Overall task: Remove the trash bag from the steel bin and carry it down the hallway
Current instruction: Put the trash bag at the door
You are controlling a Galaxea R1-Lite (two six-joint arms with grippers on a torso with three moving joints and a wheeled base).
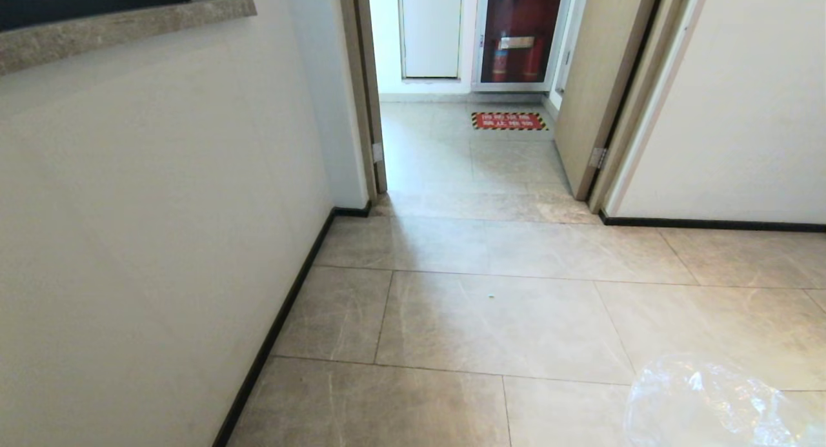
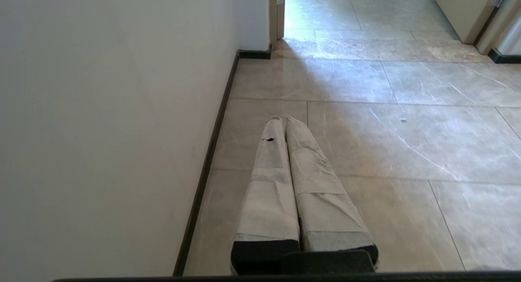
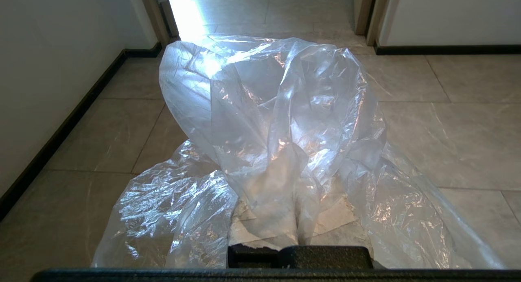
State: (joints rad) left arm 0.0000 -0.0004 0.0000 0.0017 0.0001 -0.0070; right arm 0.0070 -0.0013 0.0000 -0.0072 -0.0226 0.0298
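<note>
Your trash bag (image 3: pixel 281 123) is off the floor, bunched over the right gripper (image 3: pixel 285 200), whose taped fingers sit pressed together under the plastic with the film caught between them. The bag is thin, clear and crinkly; it billows up and forward from the fingers and drapes down on both sides of them. You can see floor tiles through it, but its contents cannot be made out. From your head camera only a rounded, glossy bulge of the bag (image 1: pixel 710 402) shows, at the near right corner, above the tiles.

The left gripper (image 2: pixel 283 121) is held out level on your left side, close to the white wall (image 2: pixel 114 123), its two paper-wrapped fingers (image 2: pixel 270 184) shut against each other with nothing between them.

Around you is the hallway (image 1: pixel 503 318): glossy beige-grey tiles with pale veining, a white wall on the left edged by a dark baseboard (image 1: pixel 277 331), and another white wall on the far right with the same dark strip along its foot. A stone-look ledge (image 1: pixel 122 28) tops the left wall at the far left. Straight ahead is an open doorway (image 1: pixel 464 144) with a tan door (image 1: pixel 597 79) swung open on its right side. Beyond it, a red floor sign with striped edges (image 1: pixel 510 120) lies before a glass-fronted cabinet holding red extinguishers (image 1: pixel 519 40). A tiny pale speck (image 1: pixel 491 297) lies on the tile ahead of you.
</note>
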